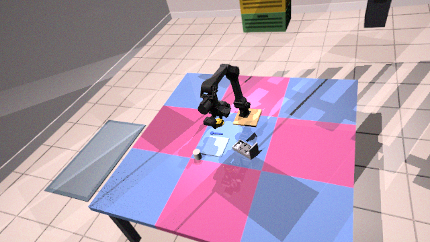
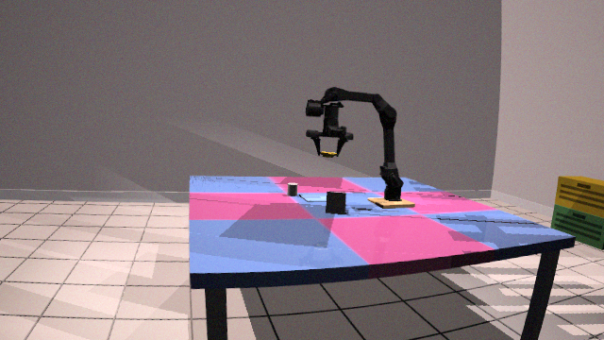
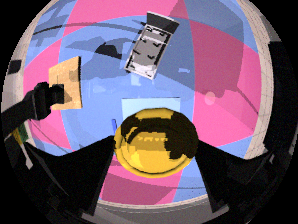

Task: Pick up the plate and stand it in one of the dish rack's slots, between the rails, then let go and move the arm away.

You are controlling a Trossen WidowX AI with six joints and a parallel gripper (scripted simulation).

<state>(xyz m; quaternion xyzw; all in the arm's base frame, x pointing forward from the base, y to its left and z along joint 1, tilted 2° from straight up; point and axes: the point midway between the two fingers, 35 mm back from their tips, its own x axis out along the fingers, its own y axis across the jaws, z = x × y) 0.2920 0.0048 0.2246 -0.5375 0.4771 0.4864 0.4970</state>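
The yellow plate [image 1: 220, 123] [image 2: 328, 154] [image 3: 150, 161] is held roughly level, well above the table. My gripper [image 2: 328, 152] [image 3: 156, 143] is shut on the plate, with a finger on each side across its width. The dish rack [image 1: 244, 148] [image 2: 336, 202] [image 3: 150, 47] stands on the table, a small grey-white tray with short dark rails inside and a tall dark panel at one end. The plate is off to one side of the rack and higher. In the exterior view the panel hides the rack's slots.
A pale blue square mat [image 1: 219, 148] [image 3: 150, 103] lies beside the rack. A white cylinder [image 1: 197, 154] [image 2: 293, 190] stands at the mat's corner. A blue spoon-like item [image 1: 216, 134] [image 3: 114, 125] lies behind the mat. The arm's wooden base board [image 1: 256, 118] [image 2: 407, 205] [image 3: 73, 82] is behind the rack.
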